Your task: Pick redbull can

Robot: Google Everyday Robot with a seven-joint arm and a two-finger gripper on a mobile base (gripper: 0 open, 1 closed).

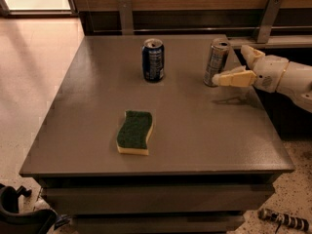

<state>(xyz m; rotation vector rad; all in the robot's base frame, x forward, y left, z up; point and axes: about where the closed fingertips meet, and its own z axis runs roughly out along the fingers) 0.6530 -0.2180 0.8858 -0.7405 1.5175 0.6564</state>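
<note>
The redbull can, tall, slim and silver-grey, stands upright at the back right of the grey table. My gripper reaches in from the right edge, just to the right of the can, and is open. Its near finger points at the can's lower right side, with the tip very close to it. Its far finger sits behind and to the right of the can. Nothing is held.
A shorter dark blue can stands upright at the back middle. A green-topped yellow sponge lies nearer the front. Metal brackets and a wall run behind the table. The floor drops away on the left.
</note>
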